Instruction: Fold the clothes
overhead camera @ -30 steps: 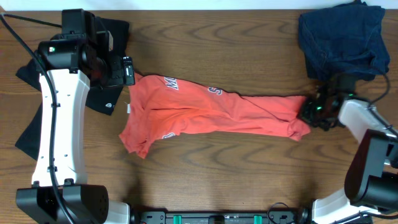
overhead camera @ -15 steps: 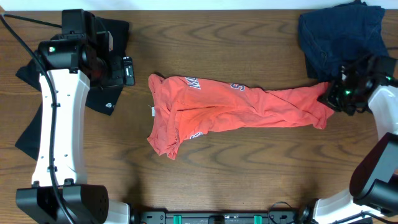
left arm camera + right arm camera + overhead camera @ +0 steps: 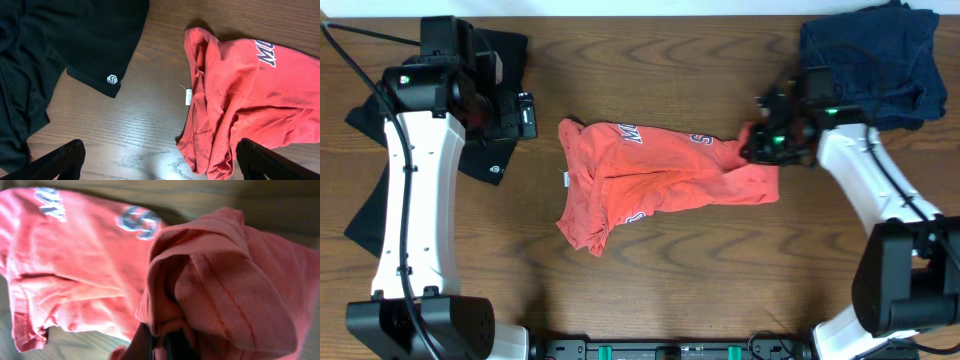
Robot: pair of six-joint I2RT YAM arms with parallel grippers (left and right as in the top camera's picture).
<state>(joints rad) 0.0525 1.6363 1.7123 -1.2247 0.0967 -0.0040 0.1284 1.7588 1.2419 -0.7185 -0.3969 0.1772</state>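
Pinching coral T-shirt (image 3: pixel 650 180), right gripper (image 3: pixel 758 145) closed

Three garments are counted on one surface (image 3: pixel 720 280): one coral-red T-shirt (image 3: pixel 650 175), one black garment (image 3: pixel 75 40), one navy garment (image 3: pixel 870 60). Two arms are counted, the left arm (image 3: pixel 415 200) and the right arm (image 3: pixel 860 172), and two end effectors, the left end effector (image 3: pixel 160 162) and the right end effector (image 3: pixel 770 143).

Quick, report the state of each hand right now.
Left hand: open, holding nothing.
Right hand: closed on a bunched end of the red T-shirt.
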